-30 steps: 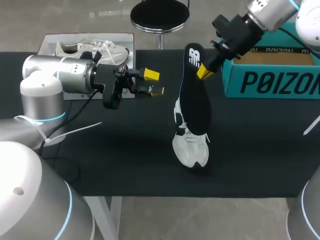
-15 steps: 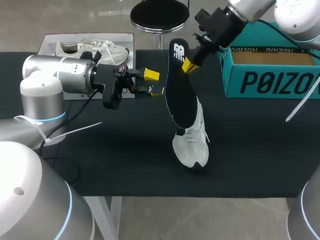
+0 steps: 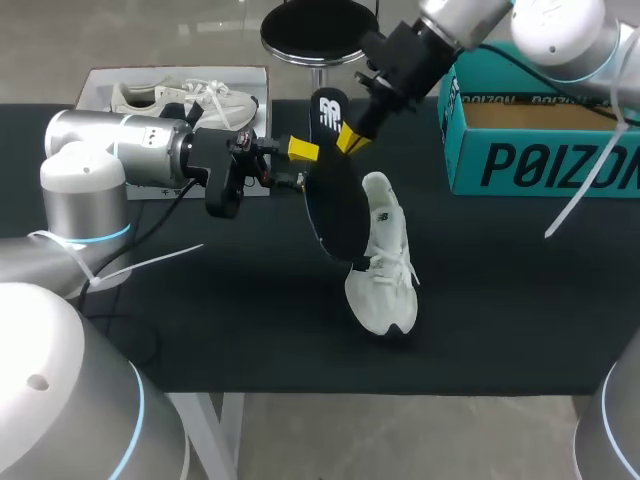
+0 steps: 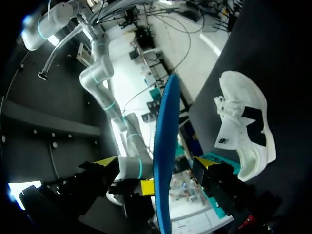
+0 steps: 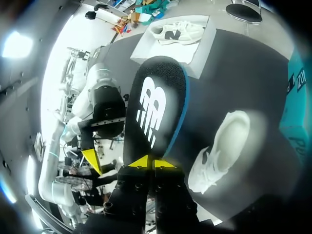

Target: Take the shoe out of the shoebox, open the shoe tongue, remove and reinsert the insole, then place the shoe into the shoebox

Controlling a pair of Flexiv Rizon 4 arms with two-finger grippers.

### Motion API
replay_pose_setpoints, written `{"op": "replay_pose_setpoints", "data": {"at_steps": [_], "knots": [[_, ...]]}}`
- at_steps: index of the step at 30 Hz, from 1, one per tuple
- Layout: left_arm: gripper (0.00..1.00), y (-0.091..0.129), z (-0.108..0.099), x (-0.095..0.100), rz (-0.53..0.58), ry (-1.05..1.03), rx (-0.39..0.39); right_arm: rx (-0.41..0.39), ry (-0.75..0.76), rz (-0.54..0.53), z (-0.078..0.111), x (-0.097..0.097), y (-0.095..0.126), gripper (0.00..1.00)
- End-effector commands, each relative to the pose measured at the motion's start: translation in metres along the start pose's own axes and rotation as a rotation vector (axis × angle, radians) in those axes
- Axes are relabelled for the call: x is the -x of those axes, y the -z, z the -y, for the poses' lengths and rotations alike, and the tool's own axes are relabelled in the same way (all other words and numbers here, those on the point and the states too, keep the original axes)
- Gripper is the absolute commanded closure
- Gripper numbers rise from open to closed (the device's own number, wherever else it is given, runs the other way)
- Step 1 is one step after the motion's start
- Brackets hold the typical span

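The right tool (image 3: 350, 138) is clamped on the heel end of the insole (image 3: 335, 205), which hangs over the tabletop (image 3: 520, 290) above the shoe (image 3: 382, 262). It looks thin, light and bendy, so grip 1 end firmly. The left tool (image 3: 300, 166) has its fingers apart, near the insole's edge.

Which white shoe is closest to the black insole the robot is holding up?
The shoe on the black table, right beside the insole. The other shoe sits far off on the white tray.
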State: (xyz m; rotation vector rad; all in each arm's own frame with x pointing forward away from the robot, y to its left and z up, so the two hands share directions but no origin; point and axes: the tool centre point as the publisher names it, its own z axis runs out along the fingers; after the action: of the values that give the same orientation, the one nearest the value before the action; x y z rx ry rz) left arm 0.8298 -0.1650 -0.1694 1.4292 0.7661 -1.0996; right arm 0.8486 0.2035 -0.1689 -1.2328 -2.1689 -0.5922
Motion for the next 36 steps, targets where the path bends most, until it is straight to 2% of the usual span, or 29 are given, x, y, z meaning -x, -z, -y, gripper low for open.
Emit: {"op": "replay_pose_setpoints", "data": {"at_steps": [1,9,21,22,23,24,36], "knots": [[0.0,-0.001,0.0,-0.001,-0.001,-0.002,0.002,0.006,-0.003,-0.004,0.0,-0.001,-0.006,1.0],[0.0,0.0,0.0,-0.007,-0.052,0.028,0.052,0.011,-0.004,-0.001,-0.001,-0.003,-0.006,1.0],[0.01,-0.003,-0.006,-0.012,-0.06,0.023,0.093,0.004,-0.003,0.005,-0.002,-0.002,-0.001,1.0],[0.55,-0.004,-0.006,-0.012,-0.059,0.022,0.093,0.004,-0.004,0.006,-0.001,-0.001,0.0,1.0],[0.88,-0.004,-0.006,-0.012,-0.065,0.019,0.099,0.003,-0.004,0.007,0.0,-0.001,0.001,1.0],[1.0,-0.005,-0.007,-0.012,-0.068,0.017,0.104,0.003,-0.004,0.008,0.0,0.0,0.002,1.0],[1.0,-0.013,-0.009,-0.017,-0.081,0.036,0.129,0.011,-0.012,0.01,0.008,0.001,0.005,1.0]]}}
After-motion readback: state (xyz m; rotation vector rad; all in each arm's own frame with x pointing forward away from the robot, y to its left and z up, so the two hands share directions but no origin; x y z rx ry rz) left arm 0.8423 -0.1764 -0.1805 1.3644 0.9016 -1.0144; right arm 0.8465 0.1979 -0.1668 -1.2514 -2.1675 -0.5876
